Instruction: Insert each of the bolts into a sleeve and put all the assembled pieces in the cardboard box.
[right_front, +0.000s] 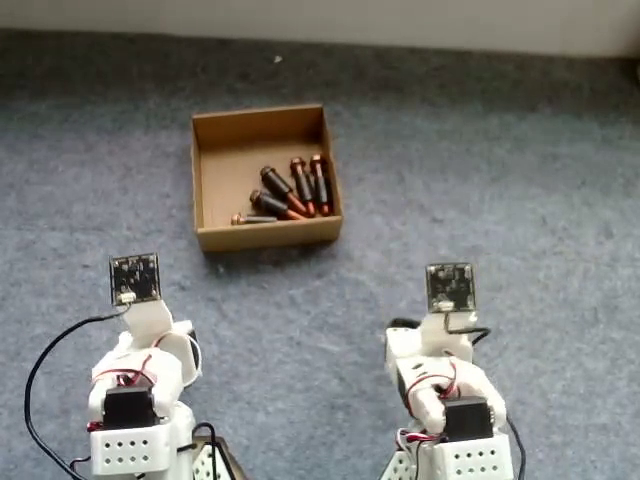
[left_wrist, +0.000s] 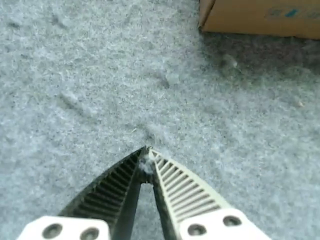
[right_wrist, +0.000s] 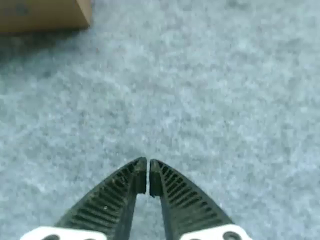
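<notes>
High view | bolts (right_front: 277, 204) in box (right_front: 226, 168) | well beyond left gripper (left_wrist: 147, 153), right gripper (right_wrist: 148, 165)

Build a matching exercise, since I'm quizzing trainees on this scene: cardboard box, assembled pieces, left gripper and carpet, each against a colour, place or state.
Things:
1 cardboard box
2 assembled pieces
3 left gripper
4 carpet

Descriptions:
A shut, holding nothing
B grey, under everything
C brown, open-topped
D lying inside the box

Pairs: 1-C, 2-D, 3-A, 4-B
</notes>
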